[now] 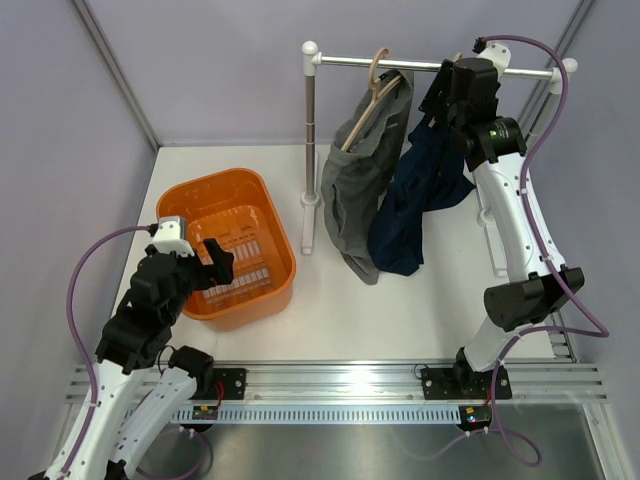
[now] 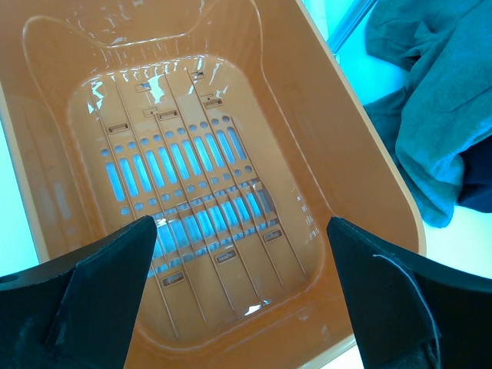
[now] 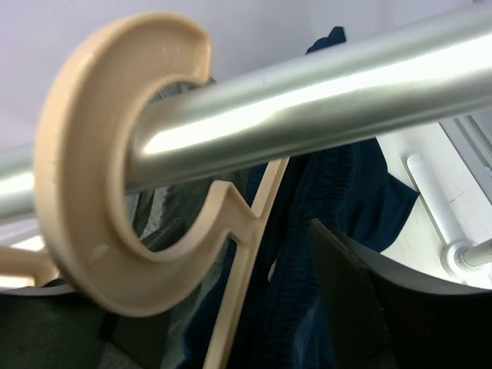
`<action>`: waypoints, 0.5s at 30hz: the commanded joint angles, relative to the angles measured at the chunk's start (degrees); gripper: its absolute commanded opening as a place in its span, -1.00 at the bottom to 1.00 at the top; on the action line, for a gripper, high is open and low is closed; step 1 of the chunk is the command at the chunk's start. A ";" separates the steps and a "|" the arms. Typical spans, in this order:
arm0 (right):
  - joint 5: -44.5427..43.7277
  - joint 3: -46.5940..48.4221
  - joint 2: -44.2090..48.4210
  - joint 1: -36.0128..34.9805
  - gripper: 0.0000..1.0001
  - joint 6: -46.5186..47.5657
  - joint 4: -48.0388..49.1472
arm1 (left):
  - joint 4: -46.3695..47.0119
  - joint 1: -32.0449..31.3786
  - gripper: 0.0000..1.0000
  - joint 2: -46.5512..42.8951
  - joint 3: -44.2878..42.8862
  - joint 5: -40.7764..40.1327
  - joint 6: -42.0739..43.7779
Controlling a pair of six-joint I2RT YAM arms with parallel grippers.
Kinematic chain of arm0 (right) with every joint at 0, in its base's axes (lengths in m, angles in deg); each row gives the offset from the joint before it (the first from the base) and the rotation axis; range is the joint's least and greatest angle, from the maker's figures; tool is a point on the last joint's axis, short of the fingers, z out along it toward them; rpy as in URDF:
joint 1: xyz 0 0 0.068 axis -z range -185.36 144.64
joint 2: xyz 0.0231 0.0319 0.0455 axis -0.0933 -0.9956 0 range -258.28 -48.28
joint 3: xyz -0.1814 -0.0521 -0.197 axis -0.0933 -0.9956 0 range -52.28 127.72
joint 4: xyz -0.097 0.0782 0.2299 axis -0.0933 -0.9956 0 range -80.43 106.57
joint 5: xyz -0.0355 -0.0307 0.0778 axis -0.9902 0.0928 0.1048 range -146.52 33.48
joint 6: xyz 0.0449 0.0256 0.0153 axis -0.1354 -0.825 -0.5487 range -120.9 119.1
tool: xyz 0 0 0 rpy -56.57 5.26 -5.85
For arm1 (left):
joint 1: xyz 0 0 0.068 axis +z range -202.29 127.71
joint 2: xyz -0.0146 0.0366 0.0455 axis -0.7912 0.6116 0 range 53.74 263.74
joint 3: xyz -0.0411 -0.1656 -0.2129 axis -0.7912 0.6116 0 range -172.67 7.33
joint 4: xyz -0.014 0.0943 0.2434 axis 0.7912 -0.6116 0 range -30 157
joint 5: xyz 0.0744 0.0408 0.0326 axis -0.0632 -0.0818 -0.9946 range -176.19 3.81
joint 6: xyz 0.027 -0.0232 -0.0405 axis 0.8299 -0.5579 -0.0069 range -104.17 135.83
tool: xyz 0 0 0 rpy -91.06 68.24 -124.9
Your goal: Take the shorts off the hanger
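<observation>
"What sits below the left end effector?"
"An orange tub. Its slotted floor shows between the spread dark fingers."
"And to the right?"
"Crumpled grey shorts beside the tub's rim, hanging from the rack."

A: What is carried by the white table?
B: An orange tub is set at its left. A clothes rack is stood just beside it, mid-table.
A: And the grey shorts?
B: Their hem is hung down at the surface; contact cannot be told.
</observation>
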 commanded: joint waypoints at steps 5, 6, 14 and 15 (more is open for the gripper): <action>-4.33 0.57 -1.67 -0.16 0.27 -1.44 4.29 | 2.74 -0.28 0.98 0.59 0.14 1.11 0.54; -4.33 0.83 -2.28 -0.16 0.24 -1.44 4.12 | 2.74 -0.28 0.98 0.59 0.14 1.11 0.54; -4.94 1.10 -3.25 -0.16 0.07 -1.09 3.67 | 2.83 -0.28 0.98 0.68 0.14 1.29 0.63; -4.94 1.10 -3.25 -0.24 0.06 -0.83 3.59 | 2.83 -0.28 0.98 0.77 0.14 1.37 0.63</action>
